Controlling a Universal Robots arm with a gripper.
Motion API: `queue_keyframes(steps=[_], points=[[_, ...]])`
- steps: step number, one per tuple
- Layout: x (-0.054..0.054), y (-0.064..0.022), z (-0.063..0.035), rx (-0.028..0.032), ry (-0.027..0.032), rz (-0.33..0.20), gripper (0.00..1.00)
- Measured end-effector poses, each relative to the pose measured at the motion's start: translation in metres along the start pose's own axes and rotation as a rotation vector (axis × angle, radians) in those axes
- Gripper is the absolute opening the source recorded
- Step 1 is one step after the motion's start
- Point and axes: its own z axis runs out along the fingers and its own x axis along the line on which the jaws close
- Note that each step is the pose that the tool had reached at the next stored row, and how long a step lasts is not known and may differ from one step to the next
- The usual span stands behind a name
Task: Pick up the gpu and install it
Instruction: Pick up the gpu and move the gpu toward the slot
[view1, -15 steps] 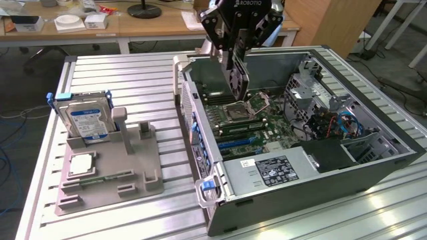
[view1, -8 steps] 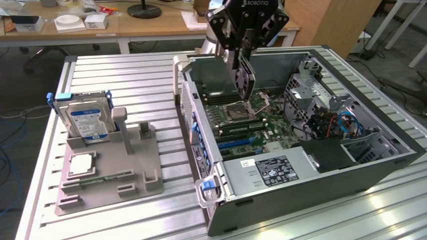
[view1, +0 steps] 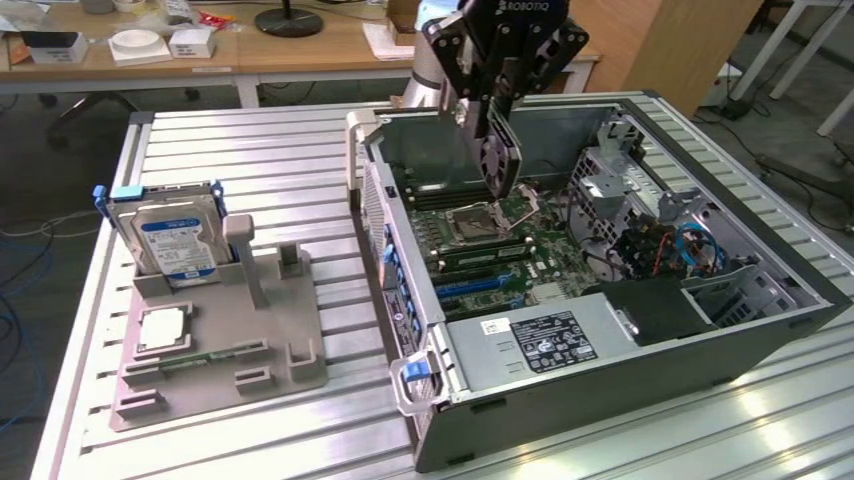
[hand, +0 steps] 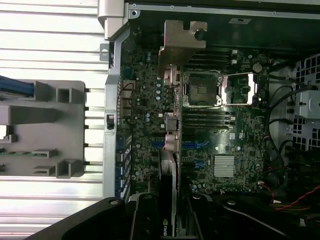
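My pincer (view1: 491, 108) is black: jointed links pinned with round bolts, white ROBOTIQ lettering up top, a silver-grey wrist (view1: 424, 88) behind.

Ribbed bare-metal table (view1: 254, 150), matt grey plastic rack (view1: 200, 372), dull metal bracket (hand: 180, 42) on gpu (view1: 498, 150)

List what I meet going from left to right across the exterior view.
Boxy silver hard drive with blue label → tall grey plastic post → thin gpu card with round black fan → bundle of blue cables.
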Motion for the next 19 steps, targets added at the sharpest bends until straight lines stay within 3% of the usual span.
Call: queue_keyframes(steps=[19], points=[[-0.032, -0.0003, 0.0005, -0.0001, -0.0001, 0.0, 0.26]])
